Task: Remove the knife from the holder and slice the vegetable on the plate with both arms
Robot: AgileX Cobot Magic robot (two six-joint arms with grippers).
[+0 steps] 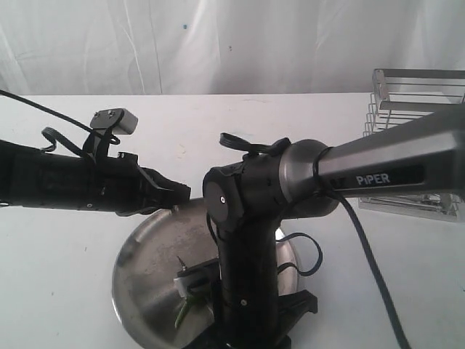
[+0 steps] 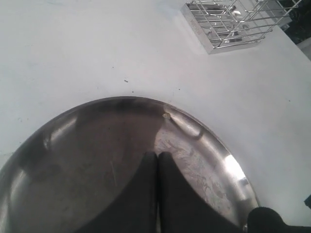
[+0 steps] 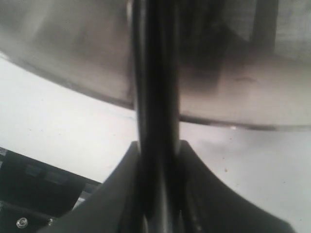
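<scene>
Black and narrow, the knife (image 3: pixel 155 97) stands between the right jaws in the right wrist view, a dark bar running out from them across the rim of the plate (image 3: pixel 243 73); the right jaws are closed onto it from both sides with no gap showing. Green and small, the vegetable (image 1: pixel 182 309) lies on the near part of the plate, just left of the right arm (image 1: pixel 247 254), which drops steeply onto the dish; what looks like the knife's blade juts out leftward from behind that arm, close beside the vegetable, though whether steel touches it I cannot tell. The left jaws are pressed fully together and hold nothing; they hang over the far-left rim of the plate, apart from the vegetable, at the end of the left arm (image 1: pixel 73 182) reaching in from the left.

Only the exterior view shows the vegetable; neither wrist view has it. The left wrist view gives the closed fingers (image 2: pixel 141 194) over bare scuffed steel, with the holder (image 2: pixel 228 22) on the white counter (image 2: pixel 73 48) beyond the plate; the exterior view sets the holder at the far right, partly behind the right arm; the right wrist view alone shows the grip on the knife.
</scene>
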